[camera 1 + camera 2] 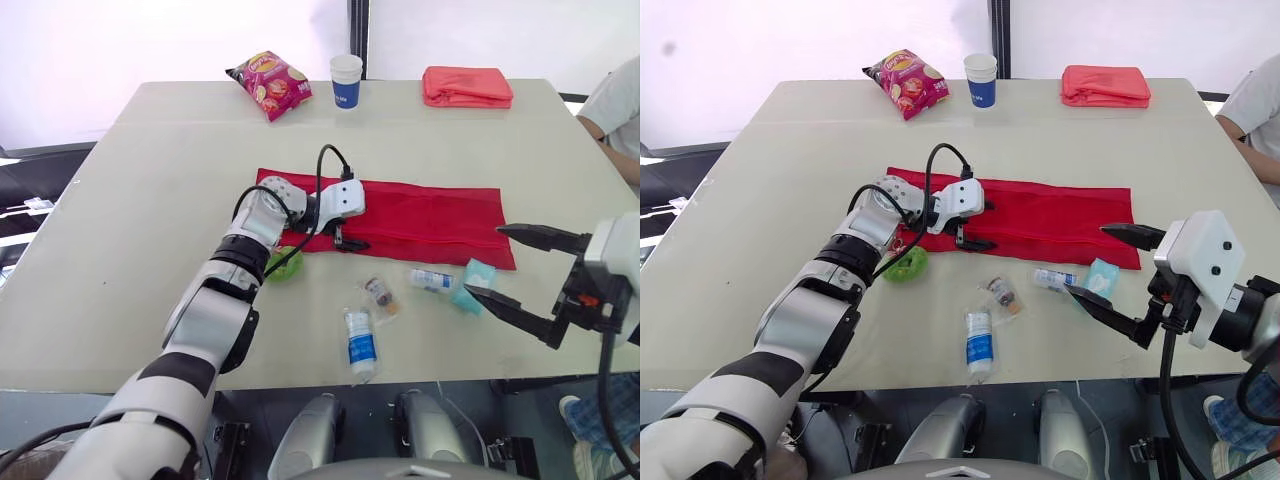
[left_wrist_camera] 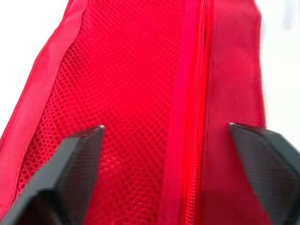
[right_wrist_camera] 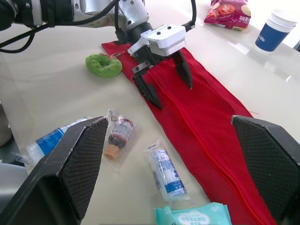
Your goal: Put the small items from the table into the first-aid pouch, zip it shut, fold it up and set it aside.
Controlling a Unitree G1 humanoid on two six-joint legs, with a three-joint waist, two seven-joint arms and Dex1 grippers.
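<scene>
The left end effector (image 1: 348, 240), spread wide, straddles the zipper (image 2: 192, 140) of the red pouch (image 1: 430, 220).

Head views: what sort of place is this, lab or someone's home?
Probably an office or lab meeting room rather than a home: a large plain table laid out with the red pouch, a chip bag and paper cup at the far edge, and a person at its side.
</scene>
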